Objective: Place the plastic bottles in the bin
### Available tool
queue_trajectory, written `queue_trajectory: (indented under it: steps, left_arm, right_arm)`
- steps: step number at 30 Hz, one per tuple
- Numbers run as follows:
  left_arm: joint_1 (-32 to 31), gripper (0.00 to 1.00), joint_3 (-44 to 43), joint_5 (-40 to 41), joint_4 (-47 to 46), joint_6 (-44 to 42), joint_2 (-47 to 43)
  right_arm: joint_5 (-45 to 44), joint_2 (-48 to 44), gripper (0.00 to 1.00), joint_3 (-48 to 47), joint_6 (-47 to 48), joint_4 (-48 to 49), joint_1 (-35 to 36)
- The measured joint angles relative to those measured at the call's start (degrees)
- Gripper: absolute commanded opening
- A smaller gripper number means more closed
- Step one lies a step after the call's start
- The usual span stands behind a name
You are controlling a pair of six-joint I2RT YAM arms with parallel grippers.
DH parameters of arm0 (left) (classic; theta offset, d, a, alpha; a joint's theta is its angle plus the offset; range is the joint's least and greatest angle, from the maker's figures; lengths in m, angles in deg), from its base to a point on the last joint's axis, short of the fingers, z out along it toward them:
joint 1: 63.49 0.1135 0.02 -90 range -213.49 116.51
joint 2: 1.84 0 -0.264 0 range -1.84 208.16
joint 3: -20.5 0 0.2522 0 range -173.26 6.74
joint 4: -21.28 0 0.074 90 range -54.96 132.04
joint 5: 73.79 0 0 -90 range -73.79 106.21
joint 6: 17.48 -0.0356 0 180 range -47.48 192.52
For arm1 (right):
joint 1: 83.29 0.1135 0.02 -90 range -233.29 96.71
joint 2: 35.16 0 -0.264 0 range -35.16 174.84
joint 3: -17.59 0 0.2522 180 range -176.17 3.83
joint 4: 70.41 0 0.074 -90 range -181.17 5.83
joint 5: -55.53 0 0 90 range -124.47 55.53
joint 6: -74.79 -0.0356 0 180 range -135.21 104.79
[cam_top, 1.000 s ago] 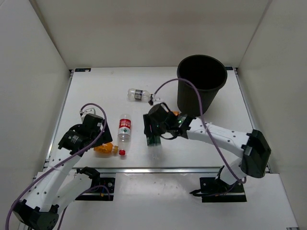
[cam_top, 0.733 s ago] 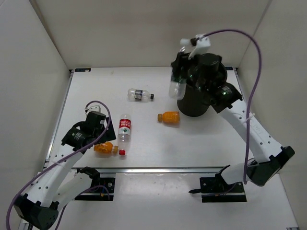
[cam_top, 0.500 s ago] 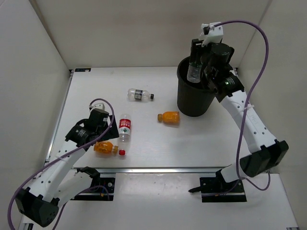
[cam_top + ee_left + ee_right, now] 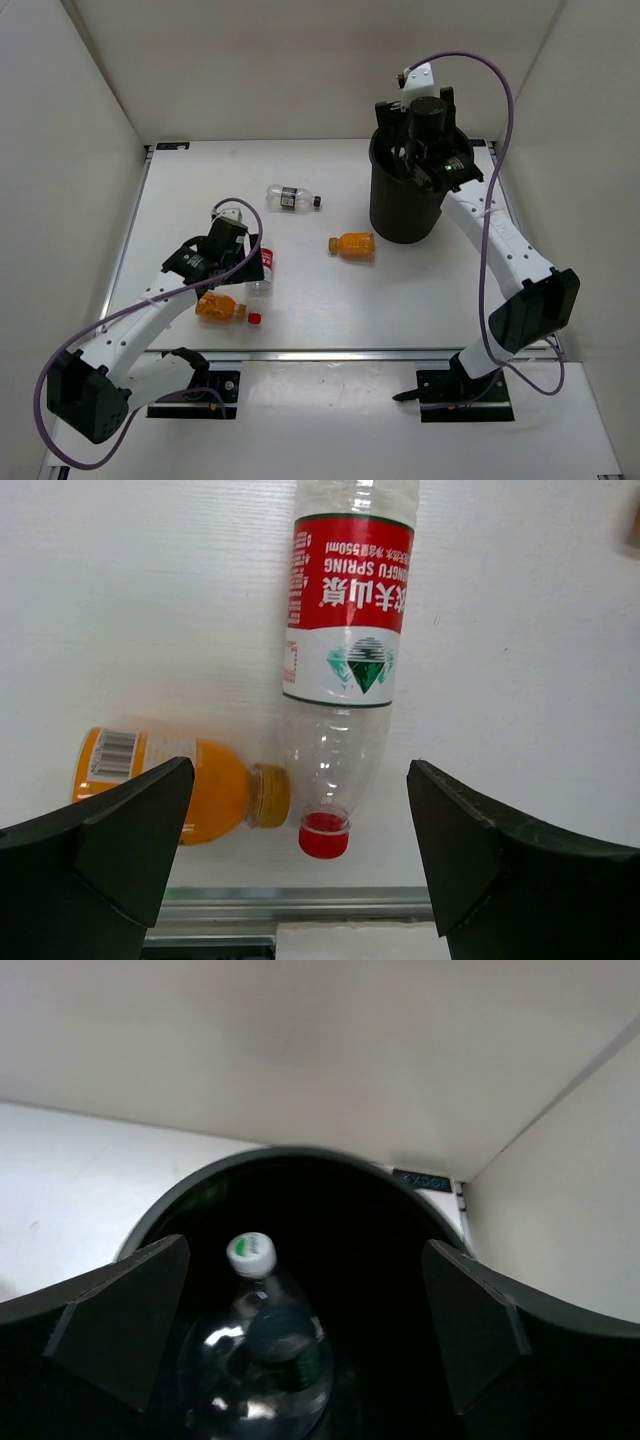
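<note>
The tall black bin stands at the back right. My right gripper hangs open over its mouth. In the right wrist view a clear green-label bottle lies loose inside the bin, below the open gripper. My left gripper is open above the red-white label bottle, which lies with its red cap toward the near edge. An orange bottle lies beside that cap. A second orange bottle and a dark-label bottle lie mid-table.
White walls enclose the table on three sides. A metal rail runs along the near edge, just past the red cap. The right arm's purple cable arcs above the bin.
My right arm carried the green-label bottle from the table up over the bin and opened, and the bottle dropped inside. The left gripper shifted right, over the red-white bottle.
</note>
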Motion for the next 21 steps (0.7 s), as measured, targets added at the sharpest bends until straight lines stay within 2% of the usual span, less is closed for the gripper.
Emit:
queue_trajectory:
  steps: [4,7,10,13,17,19,21]
  left_arm:
    - [0.39,0.98,0.00,-0.74,-3.61,-1.53,4.07]
    - [0.37,0.99,0.00,-1.03,-6.56,-2.75,9.03]
    - [0.15,0.99,-0.42,-0.96,-8.28,-3.72,14.95]
    - [0.20,0.98,-0.92,-0.63,-9.29,-4.24,20.57]
    - [0.72,0.98,-0.92,-0.66,-11.06,-4.57,23.39]
    - [0.79,0.94,-0.92,-0.70,-12.44,-4.57,24.33]
    - [0.61,0.73,-0.92,-0.70,-14.10,-4.52,25.51]
  right_arm:
    - [-1.55,-5.05,0.99,0.39,-3.02,-7.39,3.76]
    - [-1.07,-12.61,0.99,3.93,-6.32,-13.42,6.64]
    - [1.73,-20.81,1.00,8.83,-10.86,-19.87,13.11]
    - [8.79,-28.06,0.99,17.51,-17.99,-23.43,18.12]
    - [14.21,-34.75,0.99,32.63,-26.84,-27.74,17.38]
    - [17.38,-36.87,0.99,39.30,-30.21,-30.53,15.10]
    - [19.85,-39.71,0.99,44.15,-32.48,-32.63,11.43]
